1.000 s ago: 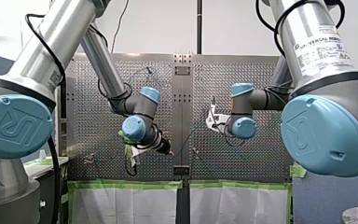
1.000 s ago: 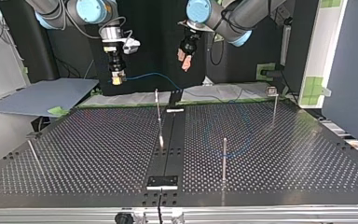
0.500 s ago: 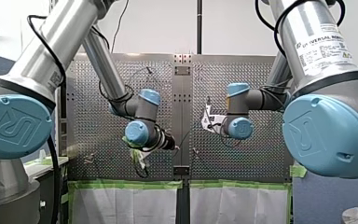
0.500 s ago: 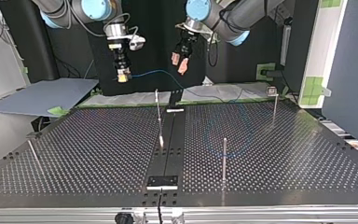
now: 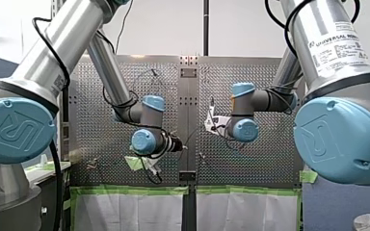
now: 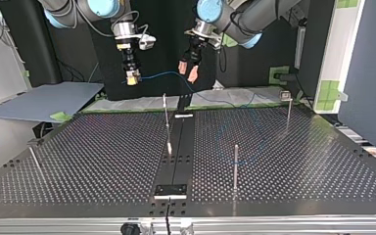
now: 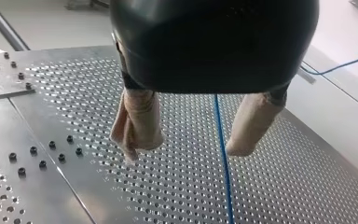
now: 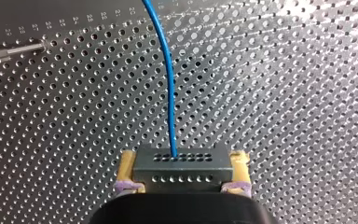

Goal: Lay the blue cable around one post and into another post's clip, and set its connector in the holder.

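Clamping connector: right pincer | left pincer agape | label: "UNIVERSAL"

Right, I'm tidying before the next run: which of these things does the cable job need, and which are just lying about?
Job: blue cable; its connector, clamped in my right gripper; my left gripper, open; upright posts; clip-topped post.
Lying about: grey board; green tape scrap; white sheets.
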